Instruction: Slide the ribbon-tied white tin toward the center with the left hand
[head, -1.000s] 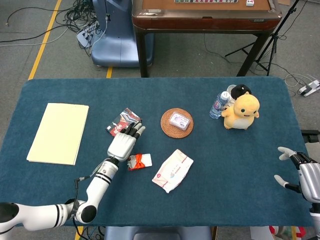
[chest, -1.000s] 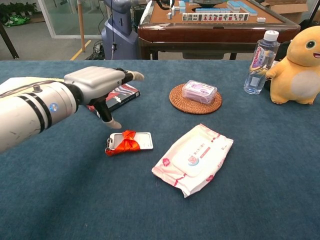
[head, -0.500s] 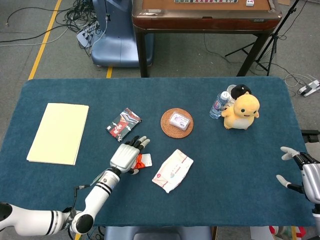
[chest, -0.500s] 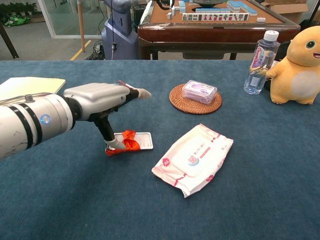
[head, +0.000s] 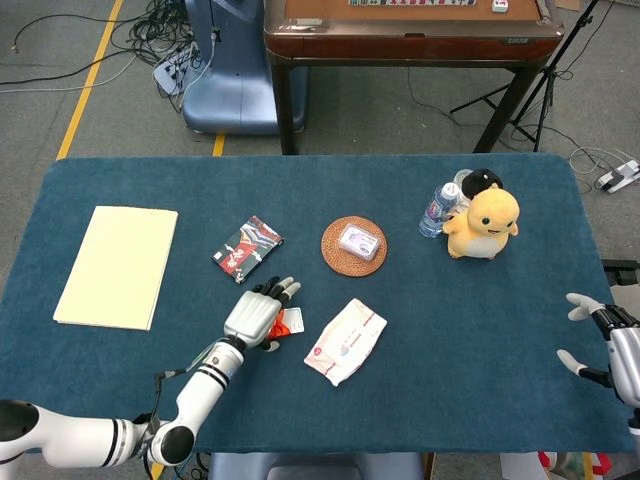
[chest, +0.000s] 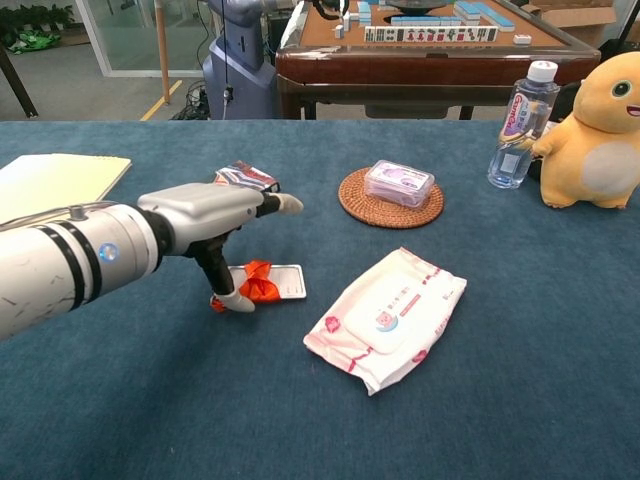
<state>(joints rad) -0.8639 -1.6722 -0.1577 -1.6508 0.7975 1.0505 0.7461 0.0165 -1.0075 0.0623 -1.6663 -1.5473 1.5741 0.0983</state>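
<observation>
The white tin (chest: 281, 281) with an orange-red ribbon (chest: 259, 285) lies flat on the blue table, left of the wipes pack. In the head view only its right end (head: 292, 320) shows past the hand. My left hand (chest: 205, 212) (head: 254, 314) hovers over the tin's left end with fingers stretched forward. Its thumb (chest: 233, 301) points down and touches the table at the tin's left edge, against the ribbon. It holds nothing. My right hand (head: 612, 352) sits at the table's far right edge, fingers apart and empty.
A wipes pack (chest: 387, 315) lies just right of the tin. Behind are a woven coaster with a small box (chest: 399, 186), a dark snack packet (chest: 243, 177), a water bottle (chest: 519, 125) and a yellow plush toy (chest: 597, 135). A yellow folder (head: 118, 265) lies far left.
My left hand came down and back from over the snack packet to the tin, and its thumb dropped to the tin's left edge. The tin has hardly shifted.
</observation>
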